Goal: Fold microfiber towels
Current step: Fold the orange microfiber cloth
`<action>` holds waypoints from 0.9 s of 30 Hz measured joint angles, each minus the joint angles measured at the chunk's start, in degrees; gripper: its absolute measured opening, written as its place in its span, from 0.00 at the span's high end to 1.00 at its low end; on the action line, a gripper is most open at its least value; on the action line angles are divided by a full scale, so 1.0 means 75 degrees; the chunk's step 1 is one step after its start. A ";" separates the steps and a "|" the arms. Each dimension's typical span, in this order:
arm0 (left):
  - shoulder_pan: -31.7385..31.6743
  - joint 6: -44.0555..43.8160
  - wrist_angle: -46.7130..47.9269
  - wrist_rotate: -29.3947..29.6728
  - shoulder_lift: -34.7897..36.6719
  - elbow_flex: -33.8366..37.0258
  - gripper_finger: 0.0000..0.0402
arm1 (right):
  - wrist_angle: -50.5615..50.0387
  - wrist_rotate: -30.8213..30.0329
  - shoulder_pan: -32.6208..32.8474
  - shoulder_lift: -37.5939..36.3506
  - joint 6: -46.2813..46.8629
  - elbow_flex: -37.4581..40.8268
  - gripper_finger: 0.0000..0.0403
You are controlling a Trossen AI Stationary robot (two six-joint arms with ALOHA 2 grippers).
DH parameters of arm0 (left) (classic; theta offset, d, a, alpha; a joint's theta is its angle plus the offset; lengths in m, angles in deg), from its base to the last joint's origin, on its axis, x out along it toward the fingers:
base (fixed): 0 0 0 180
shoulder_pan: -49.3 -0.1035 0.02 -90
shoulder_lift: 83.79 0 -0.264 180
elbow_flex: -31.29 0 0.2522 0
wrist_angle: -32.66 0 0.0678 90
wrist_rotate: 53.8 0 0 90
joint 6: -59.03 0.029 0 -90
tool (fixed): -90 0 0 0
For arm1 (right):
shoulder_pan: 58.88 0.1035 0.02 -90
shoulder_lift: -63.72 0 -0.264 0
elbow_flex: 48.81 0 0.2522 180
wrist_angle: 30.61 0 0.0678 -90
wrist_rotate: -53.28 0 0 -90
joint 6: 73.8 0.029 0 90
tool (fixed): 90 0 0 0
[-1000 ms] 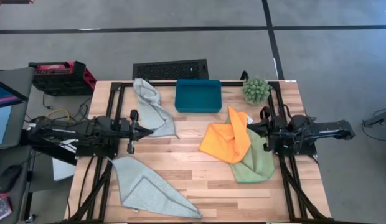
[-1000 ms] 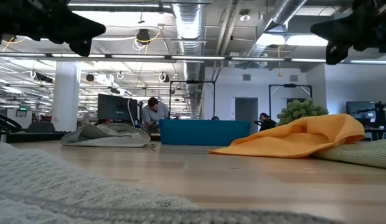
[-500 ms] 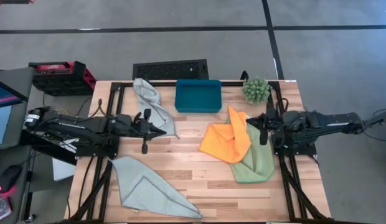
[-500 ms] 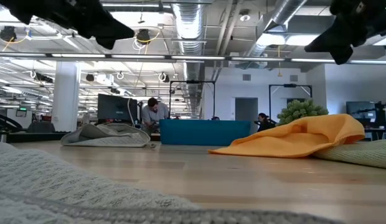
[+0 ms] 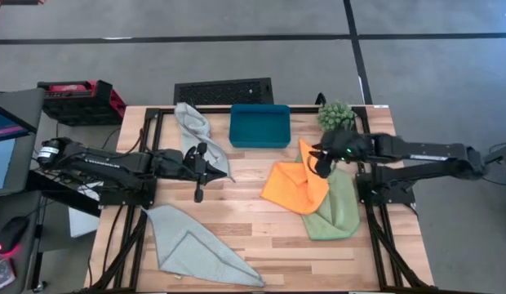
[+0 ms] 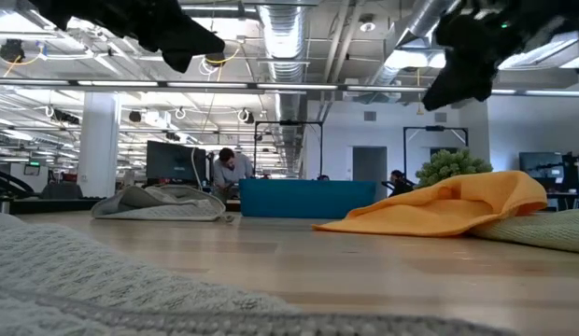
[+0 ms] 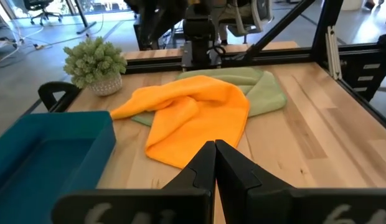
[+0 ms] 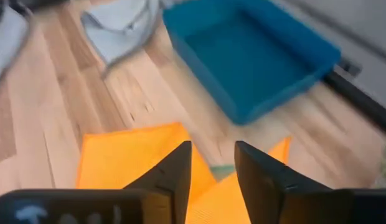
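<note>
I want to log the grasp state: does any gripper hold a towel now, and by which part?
Nothing is held. The left gripper is shut and empty; the right gripper is open above the orange towel.

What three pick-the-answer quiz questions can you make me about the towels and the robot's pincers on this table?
1. Where does the orange towel lie?
A. Inside the teal tray
B. Partly on top of the light green towel
C. On the floor

2. How many pale grey-blue towels are on the table?
A. Two
B. Four
C. None

3. How are the fingers of the left pincer?
A. Spread wide
B. Clamped on a towel
C. Closed together on nothing

Answers:
1. B: the high view shows it overlapping the light green towel, with the teal tray empty.
2. A: one grey-blue towel lies near the tray and another grey-blue towel near the front edge.
3. C: the left pincer shows its fingers pressed together in the left wrist view, above bare wood; the right pincer is open over the orange towel.
</note>
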State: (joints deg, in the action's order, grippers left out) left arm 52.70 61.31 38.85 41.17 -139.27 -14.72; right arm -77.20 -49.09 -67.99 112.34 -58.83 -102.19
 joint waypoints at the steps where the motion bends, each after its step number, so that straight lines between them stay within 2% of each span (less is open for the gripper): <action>1: 0.0000 -0.0003 0.0008 0.0000 0.0003 0.0000 1.00 | -0.0179 0.0235 -0.0197 0.0210 -0.0046 -0.0098 0.62; 4: 0.0003 0.0001 0.0011 0.0000 0.0005 0.0000 1.00 | -0.0425 0.1148 -0.0578 0.0861 -0.0930 -0.0282 0.61; 8: 0.0000 0.0022 0.0072 0.0005 0.0005 0.0000 1.00 | -0.0315 0.2699 -0.0541 0.1507 -0.2582 -0.0308 0.61; 10: 0.0000 0.0003 0.0072 0.0005 0.0005 0.0000 1.00 | -0.0290 0.2979 -0.0357 0.1847 -0.3070 -0.0308 0.62; 16: 0.0000 0.0006 0.0073 0.0012 0.0005 0.0000 1.00 | -0.0174 0.2948 0.0254 0.2855 -0.3922 -0.0311 0.64; 18: 0.0000 0.0006 0.0072 0.0026 0.0008 0.0000 1.00 | 0.0032 0.2689 0.0428 0.3177 -0.4191 -0.0311 0.64; 21: 0.0000 0.0006 0.0072 0.0032 0.0008 0.0000 1.00 | 0.0195 0.2241 0.0596 0.3565 -0.4270 -0.0311 0.64; 27: 0.0000 0.0006 0.0071 0.0032 0.0008 0.0006 1.00 | 0.0262 0.2197 0.0763 0.4039 -0.4279 -0.0311 0.64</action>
State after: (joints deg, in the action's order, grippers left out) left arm 52.70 61.35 39.38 41.41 -139.21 -14.67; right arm -75.23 -32.61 -62.27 142.63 -90.92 -104.52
